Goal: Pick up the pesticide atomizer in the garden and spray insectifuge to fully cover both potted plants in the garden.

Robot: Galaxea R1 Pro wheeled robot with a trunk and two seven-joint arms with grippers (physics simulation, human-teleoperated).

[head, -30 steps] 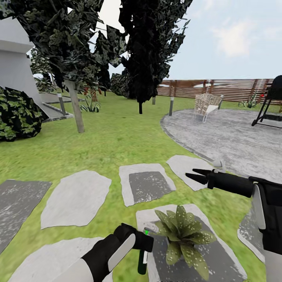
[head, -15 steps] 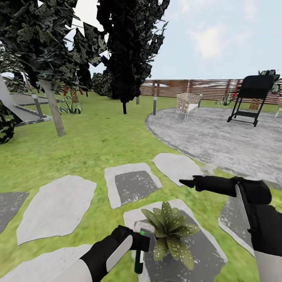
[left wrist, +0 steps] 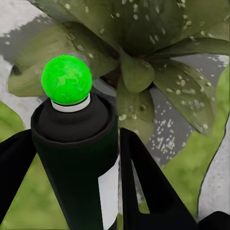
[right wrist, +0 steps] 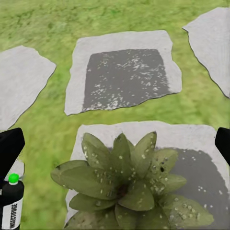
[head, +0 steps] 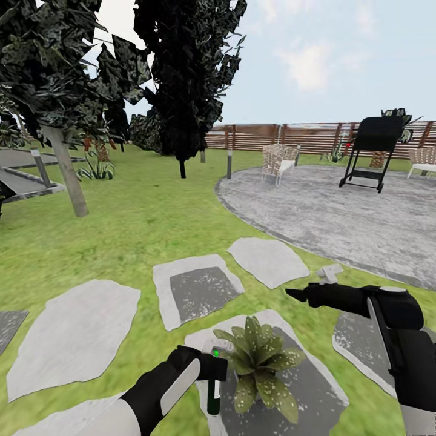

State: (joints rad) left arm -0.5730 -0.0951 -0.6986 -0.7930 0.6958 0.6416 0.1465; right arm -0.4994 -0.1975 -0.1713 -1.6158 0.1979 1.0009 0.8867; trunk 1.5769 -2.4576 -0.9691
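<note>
The spray bottle (left wrist: 76, 163) looks like matt black plastic, with a smooth, slightly glossy green cap (left wrist: 66, 79) and a white paper-like label (right wrist: 10, 211). The left gripper (head: 209, 366) around it is smooth matt black. The plant (head: 257, 363) beside the bottle has smooth, waxy green leaves flecked white. The stone slab (head: 315, 387) under the plant is rough and speckled, pale at its rim. Beyond it, the patio (head: 339, 212) looks like coarse grey gravel and the fence (head: 303, 136) like brown wooden slats.
</note>
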